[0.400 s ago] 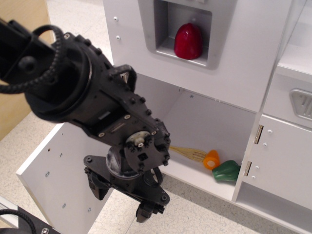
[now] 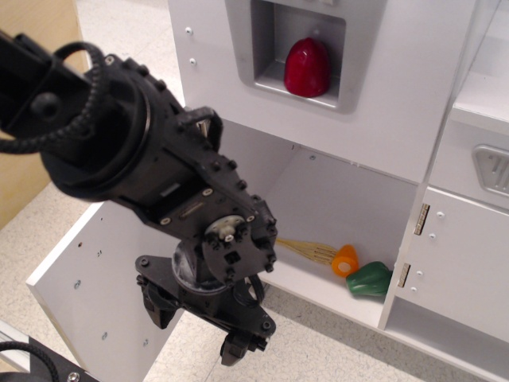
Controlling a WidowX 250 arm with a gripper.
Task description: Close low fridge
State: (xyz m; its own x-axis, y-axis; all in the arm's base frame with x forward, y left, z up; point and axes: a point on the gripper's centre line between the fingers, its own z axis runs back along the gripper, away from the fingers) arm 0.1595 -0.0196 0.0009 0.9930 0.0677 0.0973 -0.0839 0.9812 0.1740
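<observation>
Door (image 2: 95,294) of the low fridge hangs wide open at your end effector's (image 2: 238,342) nine o'clock, its face just beside the wrist. Your jaws are spread wide. The compartment sits toward two o'clock.

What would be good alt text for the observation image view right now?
The low fridge stands open, its white door swung out at lower left, with a black robot arm and its pincer in front. Inside lie orange and green toy foods; a red toy pepper sits in the niche above.

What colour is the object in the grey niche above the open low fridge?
Red. The object in the niche shows clearly in the observation.image view, above the low fridge.
</observation>
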